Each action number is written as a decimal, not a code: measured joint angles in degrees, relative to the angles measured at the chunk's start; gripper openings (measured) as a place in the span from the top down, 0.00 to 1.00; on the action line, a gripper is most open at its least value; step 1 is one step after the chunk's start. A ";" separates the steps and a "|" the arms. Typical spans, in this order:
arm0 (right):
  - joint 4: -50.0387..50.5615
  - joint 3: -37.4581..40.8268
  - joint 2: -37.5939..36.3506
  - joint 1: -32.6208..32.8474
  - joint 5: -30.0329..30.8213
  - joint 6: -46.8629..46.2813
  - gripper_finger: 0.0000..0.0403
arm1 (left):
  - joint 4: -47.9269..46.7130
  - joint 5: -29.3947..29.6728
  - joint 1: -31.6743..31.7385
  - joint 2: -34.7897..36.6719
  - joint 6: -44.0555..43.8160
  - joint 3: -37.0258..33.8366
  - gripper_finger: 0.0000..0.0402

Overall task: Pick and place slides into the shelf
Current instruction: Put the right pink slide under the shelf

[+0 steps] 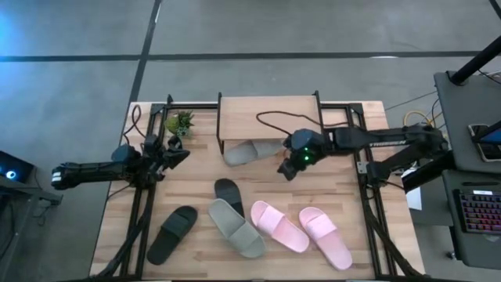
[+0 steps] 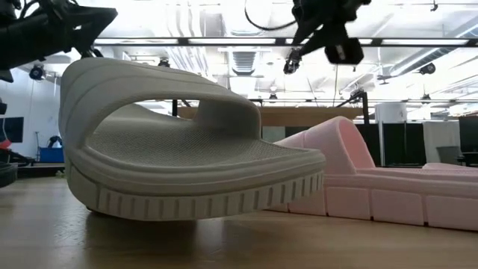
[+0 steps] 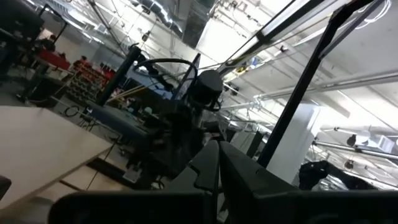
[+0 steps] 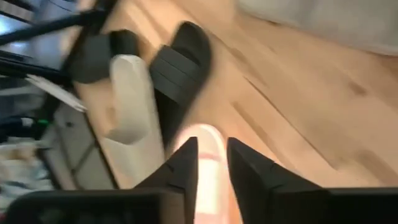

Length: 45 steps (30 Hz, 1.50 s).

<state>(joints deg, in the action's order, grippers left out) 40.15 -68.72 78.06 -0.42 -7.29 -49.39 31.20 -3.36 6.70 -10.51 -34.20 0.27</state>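
Observation:
The shelf (image 1: 270,116) stands at the table's far edge, in the middle. One light grey slide (image 1: 249,151) lies on the table at its near side, partly under the board. My right gripper (image 1: 286,171) hovers just right of that slide, tilted down, open and holding nothing (image 4: 211,146). Toward the near edge lie two black slides (image 1: 172,233) (image 1: 228,194), a grey slide (image 1: 235,227) and two pink slides (image 1: 279,225) (image 1: 324,236), all sole down. My left gripper (image 1: 182,154) waits shut at the table's left (image 3: 217,152).
A small potted plant (image 1: 182,123) stands left of the shelf. A black cable (image 1: 282,117) runs over the shelf's top. Black frame rails (image 1: 365,196) run along the table's left and right sides. In the low view the grey slide (image 2: 187,157) fills the foreground.

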 joint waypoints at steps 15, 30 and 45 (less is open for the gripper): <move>22.21 0.77 -4.20 18.69 4.83 -33.57 0.46 | -1.74 -0.03 0.02 -2.77 0.04 0.01 1.00; 20.06 5.16 4.36 51.18 16.78 -53.64 0.47 | -1.77 -0.87 0.00 -5.68 0.07 0.02 1.00; 27.38 -1.01 25.48 51.40 16.52 -11.04 0.47 | -1.86 -0.96 0.00 -7.88 0.04 0.02 1.00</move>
<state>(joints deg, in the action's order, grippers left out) 67.52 -69.73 103.54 50.98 9.22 -60.43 29.34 -4.32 6.70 -18.39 -34.15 0.30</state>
